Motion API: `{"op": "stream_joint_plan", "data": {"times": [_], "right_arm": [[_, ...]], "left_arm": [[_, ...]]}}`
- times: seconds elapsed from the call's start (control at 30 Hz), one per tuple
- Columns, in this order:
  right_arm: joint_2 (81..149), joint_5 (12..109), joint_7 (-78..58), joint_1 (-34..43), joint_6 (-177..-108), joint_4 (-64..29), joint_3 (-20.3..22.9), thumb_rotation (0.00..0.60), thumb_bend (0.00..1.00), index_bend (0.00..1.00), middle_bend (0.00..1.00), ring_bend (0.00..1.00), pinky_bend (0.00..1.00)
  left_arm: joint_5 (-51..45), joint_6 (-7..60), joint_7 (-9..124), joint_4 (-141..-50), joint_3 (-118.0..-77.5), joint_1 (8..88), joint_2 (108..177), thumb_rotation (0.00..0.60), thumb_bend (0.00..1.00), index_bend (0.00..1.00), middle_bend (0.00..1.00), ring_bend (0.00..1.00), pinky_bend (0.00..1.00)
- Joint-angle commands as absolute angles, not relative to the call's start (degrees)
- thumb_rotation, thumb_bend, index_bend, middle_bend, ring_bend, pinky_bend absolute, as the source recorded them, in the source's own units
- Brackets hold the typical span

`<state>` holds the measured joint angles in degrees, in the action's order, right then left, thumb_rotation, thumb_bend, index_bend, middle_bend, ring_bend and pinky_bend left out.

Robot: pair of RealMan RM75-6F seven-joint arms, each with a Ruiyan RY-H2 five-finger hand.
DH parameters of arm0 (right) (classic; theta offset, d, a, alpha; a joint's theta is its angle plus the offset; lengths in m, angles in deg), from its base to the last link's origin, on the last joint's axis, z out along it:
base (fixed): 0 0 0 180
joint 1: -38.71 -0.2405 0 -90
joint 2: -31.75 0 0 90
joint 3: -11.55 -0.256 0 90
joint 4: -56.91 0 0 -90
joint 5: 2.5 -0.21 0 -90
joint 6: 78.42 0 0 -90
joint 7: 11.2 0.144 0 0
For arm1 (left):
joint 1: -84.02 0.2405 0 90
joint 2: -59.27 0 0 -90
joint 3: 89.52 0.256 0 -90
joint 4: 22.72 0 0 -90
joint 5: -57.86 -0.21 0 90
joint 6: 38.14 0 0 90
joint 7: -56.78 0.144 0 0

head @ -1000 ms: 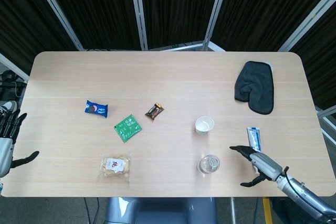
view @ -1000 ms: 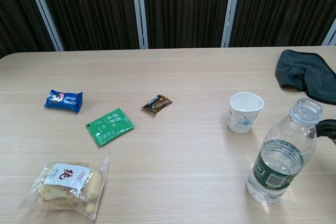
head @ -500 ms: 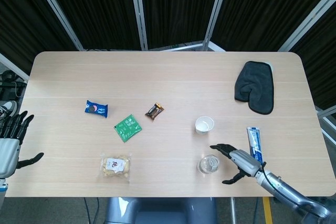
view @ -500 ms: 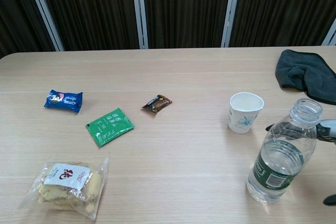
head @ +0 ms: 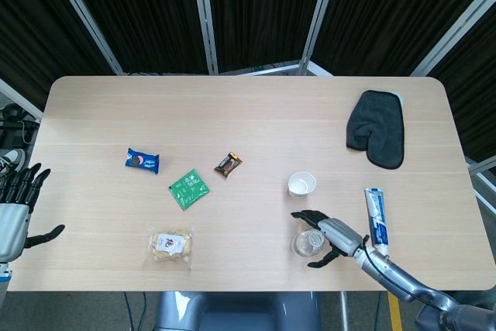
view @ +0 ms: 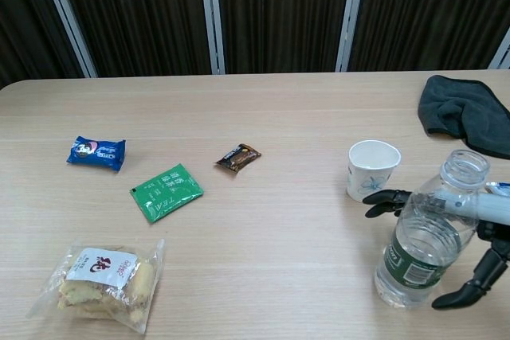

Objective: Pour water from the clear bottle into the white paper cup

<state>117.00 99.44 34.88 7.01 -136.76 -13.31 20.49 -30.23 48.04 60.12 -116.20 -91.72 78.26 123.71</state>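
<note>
The clear bottle (head: 308, 243) (view: 422, 244) stands upright and uncapped near the table's front edge, about half full of water. The white paper cup (head: 301, 184) (view: 372, 170) stands upright just behind it, empty as far as I can see. My right hand (head: 329, 234) (view: 486, 220) is at the bottle's right side. Its fingers (view: 382, 199) reach behind the bottle and the thumb hangs spread in front, not closed on it. My left hand (head: 12, 207) hovers open off the table's left edge, holding nothing.
A dark cloth (head: 377, 127) (view: 466, 113) lies at the back right. A toothpaste tube (head: 375, 208) lies right of the hand. Left of centre are a blue packet (head: 142, 160), a green sachet (head: 188, 188), a brown bar (head: 228, 163) and a cracker bag (head: 171, 245).
My right hand has moved left from beside the toothpaste tube up to the bottle, its fingers now reaching behind it. The bottle and cup have not moved. The left hand has barely moved.
</note>
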Motion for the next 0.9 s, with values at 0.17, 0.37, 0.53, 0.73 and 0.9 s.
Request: {"op": "stream_joint_plan", "data": {"times": [0.17,0.37,0.53,0.73,0.9], "right_arm": [[119.8,97.8,35.1,6.1,-135.7,-12.6,20.4,0.600,0.00,0.02,0.10,0.02,0.07],[121.5,96.8,34.4,6.2,-136.0,-11.0,20.4,0.600,0.00,0.08,0.17,0.09,0.11],[122.4,95.0,36.2,6.6,-136.3,-10.7,19.9,0.600,0.00,0.25,0.39,0.29,0.21],[122.0,93.4,41.3,6.6,-135.9,-12.9,20.1,0.600,0.10,0.54,0.61,0.48,0.35],[121.0,93.2,41.8,6.6,-136.7,-14.0,19.9,0.600,0.25,0.56,0.62,0.50,0.40]], "left_arm": [[-29.9,47.6,60.1,-116.1,-91.8,78.1,123.8,0.600,0.00,0.00,0.00,0.00,0.00],[-29.2,46.9,59.5,-115.7,-92.0,77.8,123.8,0.600,0.00,0.00,0.00,0.00,0.00],[-28.7,46.4,59.2,-115.3,-92.2,77.5,124.0,0.600,0.00,0.00,0.00,0.00,0.00],[-28.3,45.7,58.6,-115.2,-92.2,77.2,123.9,0.600,0.00,0.00,0.00,0.00,0.00],[-28.2,45.6,58.4,-115.2,-92.3,77.1,123.8,0.600,0.00,0.00,0.00,0.00,0.00]]}}
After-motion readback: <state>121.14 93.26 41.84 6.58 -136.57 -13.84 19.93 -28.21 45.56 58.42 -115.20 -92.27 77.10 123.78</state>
